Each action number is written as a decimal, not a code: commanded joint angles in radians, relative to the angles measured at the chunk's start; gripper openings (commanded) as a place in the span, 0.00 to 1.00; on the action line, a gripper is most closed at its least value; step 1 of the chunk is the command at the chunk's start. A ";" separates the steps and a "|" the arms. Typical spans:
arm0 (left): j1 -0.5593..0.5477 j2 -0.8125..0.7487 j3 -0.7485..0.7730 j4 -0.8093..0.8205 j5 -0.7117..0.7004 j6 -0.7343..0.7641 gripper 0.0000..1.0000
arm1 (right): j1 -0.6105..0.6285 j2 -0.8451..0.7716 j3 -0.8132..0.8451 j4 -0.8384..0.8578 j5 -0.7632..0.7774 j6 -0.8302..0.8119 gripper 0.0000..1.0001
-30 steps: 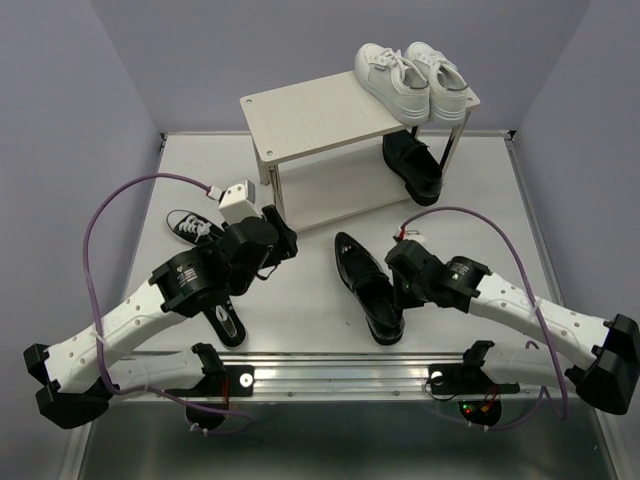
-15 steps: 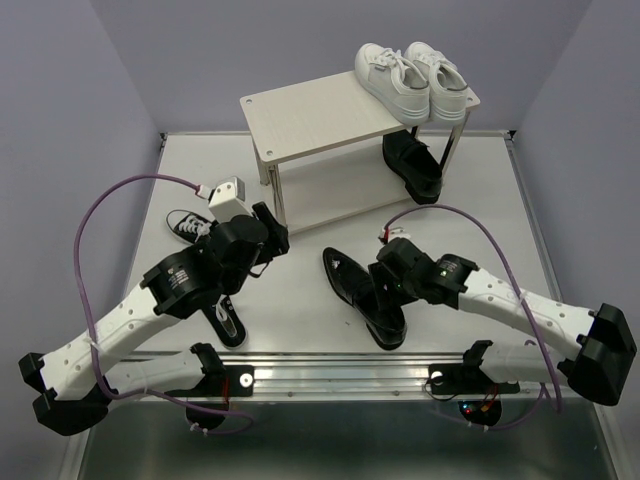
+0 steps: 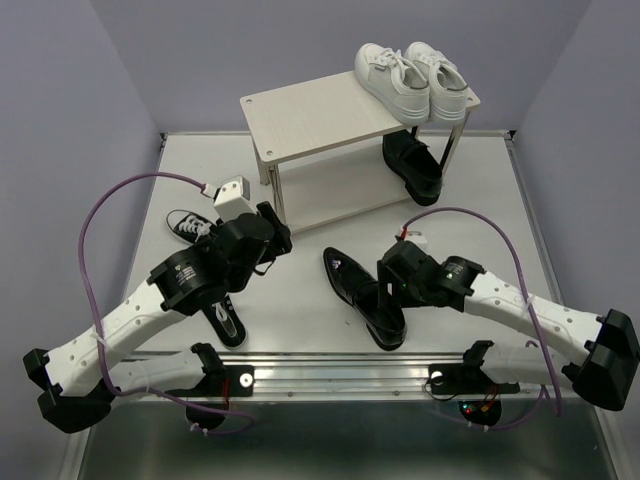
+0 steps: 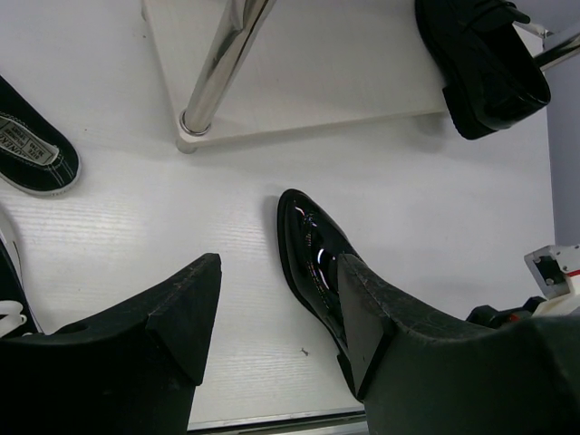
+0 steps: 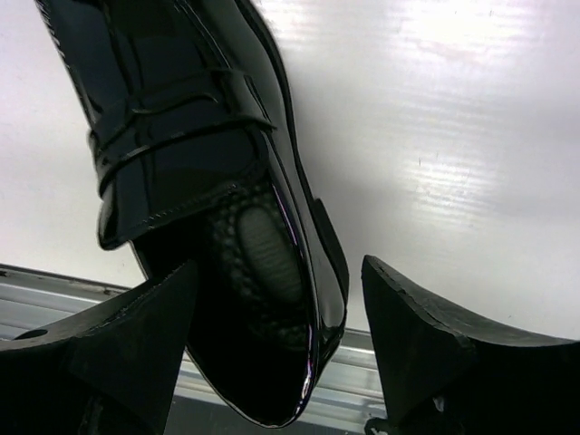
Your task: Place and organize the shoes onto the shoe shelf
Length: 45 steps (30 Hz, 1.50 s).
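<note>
- The loose glossy black loafer [image 3: 362,295] lies sole-down on the table [image 3: 470,200], lower middle of the overhead view, with its toe pointing upper left. It is well apart from the shoe shelf [image 3: 310,120].
- It looks light, with a stiff sole and heel. The slick patent upper may slide between pads, so a hold across the heel end seems safest.
- The right gripper [image 5: 279,267] is spread wide and straddles that heel end. The finger at frame left [image 5: 109,362] is close to the shoe and the other finger [image 5: 435,353] is apart from it. Nothing is clamped, and I cannot tell whether anything touches.
- The left gripper [image 4: 281,272] hovers with its fingers parted and empty, the loafer's toe well below them.
- The second loafer [image 3: 412,165] sits on the lower board at right, and the white sneakers [image 3: 415,80] on the top board.
- The black canvas sneakers [image 3: 190,226] lie at the table's left.
</note>
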 commanded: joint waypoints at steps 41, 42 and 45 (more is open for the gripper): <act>0.018 0.009 -0.036 0.171 0.032 0.030 0.65 | -0.148 0.173 0.478 -0.094 0.335 -0.202 0.01; 0.018 -0.002 -0.039 0.159 0.026 0.029 0.65 | -0.170 0.192 0.490 -0.049 0.314 -0.236 0.01; 0.018 -0.028 -0.042 0.146 0.018 0.020 0.65 | -0.232 0.243 0.524 0.027 0.286 -0.297 0.01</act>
